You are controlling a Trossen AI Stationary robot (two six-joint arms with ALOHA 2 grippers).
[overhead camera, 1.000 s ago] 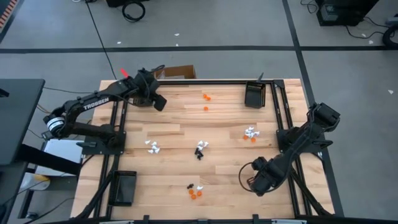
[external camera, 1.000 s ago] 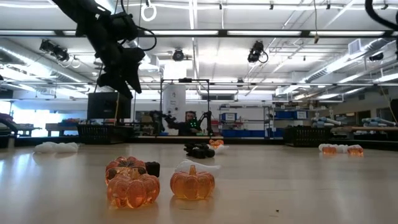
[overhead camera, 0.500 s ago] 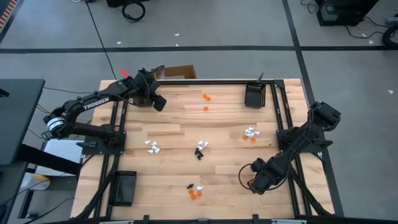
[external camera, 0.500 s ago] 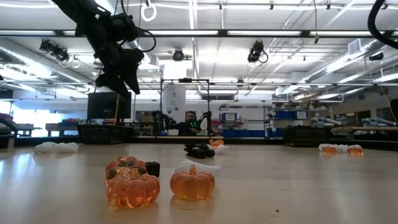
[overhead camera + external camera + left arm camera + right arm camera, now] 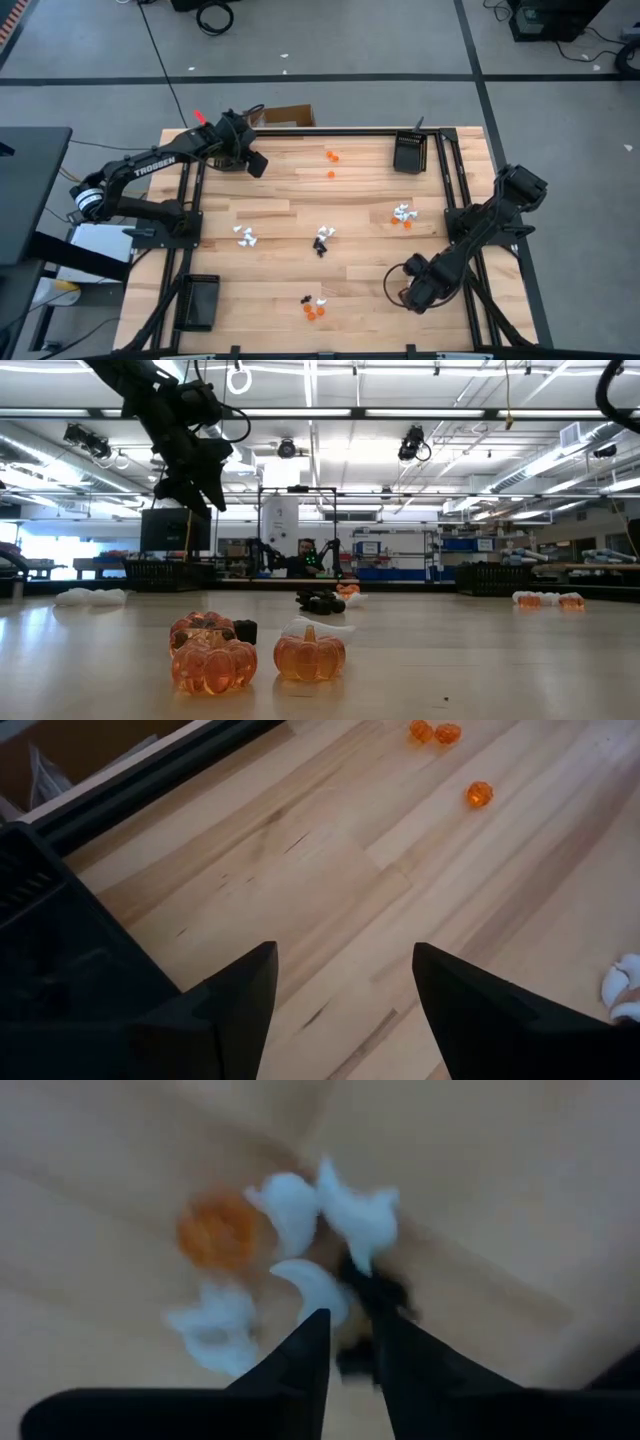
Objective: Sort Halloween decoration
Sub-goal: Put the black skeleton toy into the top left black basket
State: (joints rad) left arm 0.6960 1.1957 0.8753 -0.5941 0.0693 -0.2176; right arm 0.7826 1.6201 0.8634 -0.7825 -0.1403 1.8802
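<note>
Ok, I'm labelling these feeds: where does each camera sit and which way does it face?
High: overhead, facing straight down on the table; both arms show.
Low: tabletop height, level across to the room; left hand hangs above.
Left wrist: on left arm, facing bare wood past its open fingers.
Right wrist: on right arm, facing trinkets past right hand.
Shared: high and left wrist both show the orange pumpkins.

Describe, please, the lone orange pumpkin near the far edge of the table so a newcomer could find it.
Start at the black tray in the table's far right corner and look left along that edge to an orange pair. The lone pumpkin lies just nearer the middle, apart from them, with nothing white or black beside it.
</note>
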